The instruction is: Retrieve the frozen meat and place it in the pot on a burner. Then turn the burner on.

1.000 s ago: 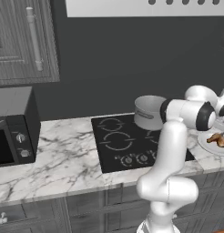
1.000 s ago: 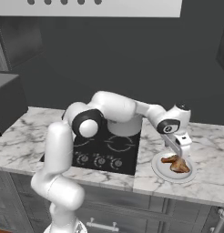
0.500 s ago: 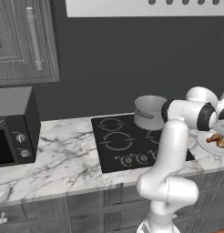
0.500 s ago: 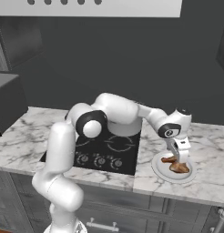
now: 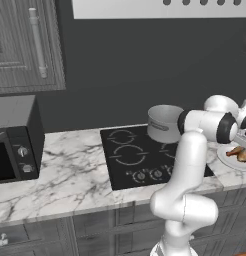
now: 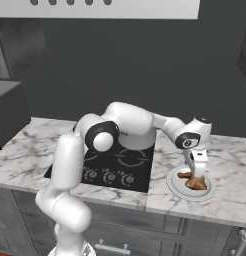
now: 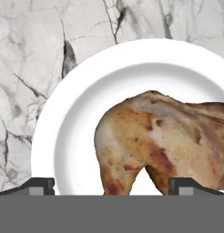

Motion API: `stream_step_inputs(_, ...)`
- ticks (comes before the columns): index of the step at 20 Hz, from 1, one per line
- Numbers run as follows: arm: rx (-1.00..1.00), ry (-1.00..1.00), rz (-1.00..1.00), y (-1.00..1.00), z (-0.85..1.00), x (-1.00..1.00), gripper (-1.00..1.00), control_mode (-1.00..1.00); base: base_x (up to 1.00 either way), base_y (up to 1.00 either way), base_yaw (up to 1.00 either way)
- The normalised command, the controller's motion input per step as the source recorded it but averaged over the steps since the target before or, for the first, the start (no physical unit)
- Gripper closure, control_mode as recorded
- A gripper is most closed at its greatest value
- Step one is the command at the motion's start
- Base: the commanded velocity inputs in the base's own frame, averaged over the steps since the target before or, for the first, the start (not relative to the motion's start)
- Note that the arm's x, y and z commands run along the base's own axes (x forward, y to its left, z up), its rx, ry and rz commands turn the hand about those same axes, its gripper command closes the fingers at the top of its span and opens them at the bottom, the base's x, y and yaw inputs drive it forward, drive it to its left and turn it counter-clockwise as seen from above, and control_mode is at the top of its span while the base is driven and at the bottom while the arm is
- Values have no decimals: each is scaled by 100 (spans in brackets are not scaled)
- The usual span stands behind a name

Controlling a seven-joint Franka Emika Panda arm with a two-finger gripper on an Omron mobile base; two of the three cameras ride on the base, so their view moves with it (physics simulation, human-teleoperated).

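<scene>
Your two-finger gripper [image 7: 111, 184] sits with fingers spread, straddling the lumpy brown-orange frozen meat [image 7: 164, 143] lower right of frame on the round white plate [image 7: 77, 113]. In the left base frame, the grey brushed-metal pot [image 5: 165, 123] stands centre-right on the black cooktop [image 5: 130, 160].

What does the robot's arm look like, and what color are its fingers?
The arm is made of smooth, glossy white rounded tubes, with round dark grey caps at the joints. Its gripper ends in two small dark grey fingers with flat, blocky tips. No cables show, but there is a round marking on the dark cap near the wrist.
</scene>
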Motion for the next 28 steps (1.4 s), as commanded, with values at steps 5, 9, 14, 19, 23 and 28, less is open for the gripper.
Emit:
stream_step_inputs(5, 0, 5, -8, 23, 8, 0, -100, -100, 0, 0, 0)
stream_step_inputs(9, 0, 1, -15, 8, 0, -4, -100, -100, 0, 0, 0)
stream_step_inputs(14, -1, 0, -13, 0, -15, -3, -100, -100, 0, 0, 0)
stream_step_inputs(19, -4, -4, -5, 3, -34, -3, -100, -100, 0, 0, 0)
stream_step_inputs(23, -2, -8, 0, 0, -19, 0, -100, -100, 0, 0, 0)
stream_step_inputs(28, 0, -11, 0, 0, -13, 0, -100, -100, 0, 0, 0)
